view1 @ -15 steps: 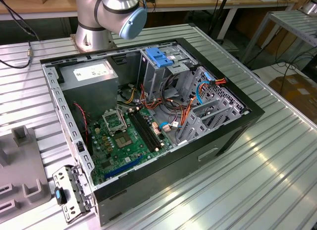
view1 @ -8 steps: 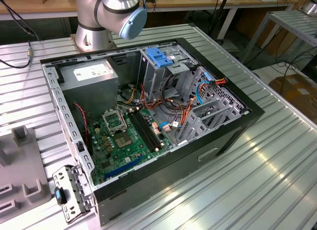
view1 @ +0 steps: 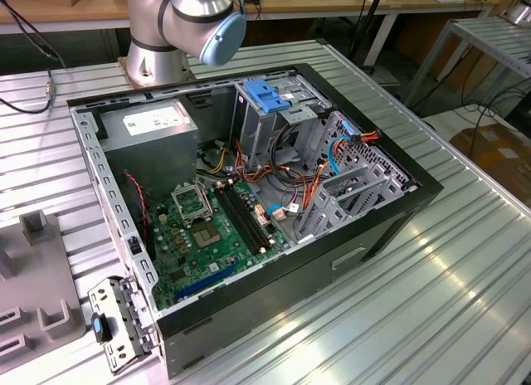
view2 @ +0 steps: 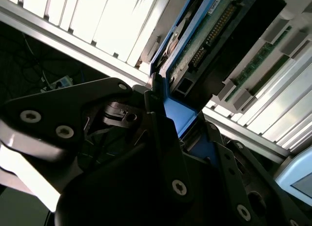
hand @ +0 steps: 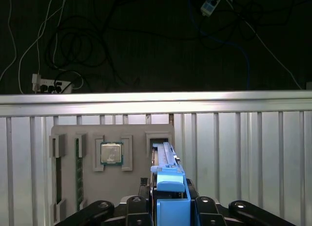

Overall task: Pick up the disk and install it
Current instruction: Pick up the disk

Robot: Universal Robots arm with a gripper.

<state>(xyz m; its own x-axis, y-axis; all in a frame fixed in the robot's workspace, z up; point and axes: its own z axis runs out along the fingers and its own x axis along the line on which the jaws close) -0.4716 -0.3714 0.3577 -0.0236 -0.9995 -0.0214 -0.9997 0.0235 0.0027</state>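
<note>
Ribbed aluminium tabletop (view1: 398, 302), bright and reflective. On it lies a black computer case (view1: 249, 310), side panel off. Inside are a green motherboard (view1: 199, 236), a grey power-supply box (view1: 153, 124), and a bare-metal drive cage (view1: 270, 111) with a blue plastic top. Red, orange and blue cables are bundled between them.

Arm (view1: 191, 20): silver tube with pale blue joint caps. Its base stands on the tabletop behind the case, and the upper links leave the exterior view at the top.

Flat matte grey fixture tray (hand: 131, 179) with raised pockets, on the tabletop. One pocket holds a square processor chip (hand: 111, 153) and another a memory stick (hand: 78, 172) on edge.

The disk (hand: 165, 162) is seen edge-on in the first wrist view as a thin metal slab in a blue plastic carrier, over the tray, with its far end at a tray slot. Cannot tell whether it clears that slot. The second wrist view shows the green circuit-board face of the disk (view2: 209, 36) with a dark connector row.

Hand (hand: 170, 201), black metal with screw heads, points down at the tray. Its fingers (view2: 163, 133) are clamped on the disk's blue carrier from both sides.
</note>
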